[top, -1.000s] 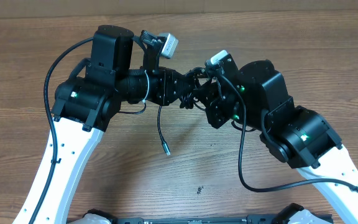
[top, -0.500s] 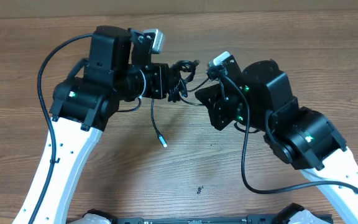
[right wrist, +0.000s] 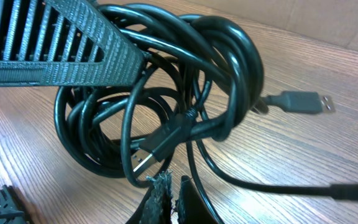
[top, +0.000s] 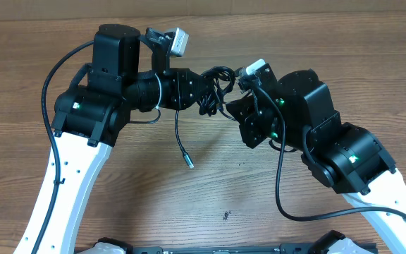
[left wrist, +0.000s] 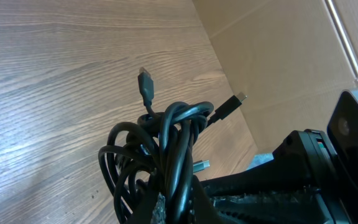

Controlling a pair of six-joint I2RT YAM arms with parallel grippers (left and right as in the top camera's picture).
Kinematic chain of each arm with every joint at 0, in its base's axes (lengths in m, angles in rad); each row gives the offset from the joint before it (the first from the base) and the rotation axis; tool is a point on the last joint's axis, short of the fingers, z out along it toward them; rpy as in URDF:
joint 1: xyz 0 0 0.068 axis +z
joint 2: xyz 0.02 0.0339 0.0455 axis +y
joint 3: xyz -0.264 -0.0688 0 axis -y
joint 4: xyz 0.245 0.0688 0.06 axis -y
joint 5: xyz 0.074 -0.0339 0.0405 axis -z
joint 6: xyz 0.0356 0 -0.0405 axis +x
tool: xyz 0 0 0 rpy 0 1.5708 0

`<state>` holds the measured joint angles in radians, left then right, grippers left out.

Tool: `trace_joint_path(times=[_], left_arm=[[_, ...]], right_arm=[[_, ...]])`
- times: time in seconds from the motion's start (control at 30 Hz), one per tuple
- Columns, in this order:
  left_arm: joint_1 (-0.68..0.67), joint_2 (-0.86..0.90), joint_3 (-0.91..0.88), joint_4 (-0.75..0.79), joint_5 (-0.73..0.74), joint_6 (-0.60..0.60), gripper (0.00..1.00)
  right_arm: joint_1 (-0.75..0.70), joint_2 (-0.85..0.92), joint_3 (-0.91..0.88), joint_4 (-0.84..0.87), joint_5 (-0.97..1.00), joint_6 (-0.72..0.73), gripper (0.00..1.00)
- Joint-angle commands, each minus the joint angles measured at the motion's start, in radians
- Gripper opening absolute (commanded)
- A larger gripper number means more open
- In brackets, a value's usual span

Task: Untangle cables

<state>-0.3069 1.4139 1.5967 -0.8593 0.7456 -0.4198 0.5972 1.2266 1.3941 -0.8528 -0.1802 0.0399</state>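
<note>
A tangled bundle of black cables (top: 213, 83) hangs above the wooden table between my two arms. My left gripper (top: 197, 88) is shut on the bundle (left wrist: 160, 155), with its fingers (left wrist: 180, 208) clamped round several strands. USB plugs (left wrist: 145, 82) stick out of the knot. One loose cable end (top: 188, 161) dangles down to the table. My right gripper (top: 234, 107) sits just below and right of the bundle (right wrist: 160, 93). Its fingers (right wrist: 171, 198) are pressed together, and a thin strand (right wrist: 197, 158) runs along the outside of one finger.
A cardboard wall (left wrist: 291, 50) stands along the table's far edge. A black arm cable (top: 280, 190) loops beside the right arm, and another (top: 51, 77) beside the left arm. A small dark speck (top: 225, 215) lies on the wooden table (top: 189, 204).
My left gripper pulled the bundle left, away from the right gripper, then brought it back right and slightly up. The dangling end swung with it. The right gripper shifted a little sideways.
</note>
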Motion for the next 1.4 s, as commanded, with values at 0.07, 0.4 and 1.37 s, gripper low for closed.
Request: trace_joint_path(times=[0.07, 0.4, 1.37], left_arm=[[0.003, -0.028, 0.022, 0.011, 0.025, -0.015, 0.04], [-0.008, -0.028, 0.022, 0.011, -0.019, -0.09, 0.04], [-0.047, -0.028, 0.022, -0.01, 0.348, -0.039, 0.04]], right_arm=[[-0.003, -0.014, 0.0, 0.011, -0.04, -0.006, 0.05], [-0.003, -0.013, 0.0, 0.021, -0.114, -0.006, 0.05], [-0.003, 0.028, 0.0, 0.032, 0.022, -0.007, 0.06]])
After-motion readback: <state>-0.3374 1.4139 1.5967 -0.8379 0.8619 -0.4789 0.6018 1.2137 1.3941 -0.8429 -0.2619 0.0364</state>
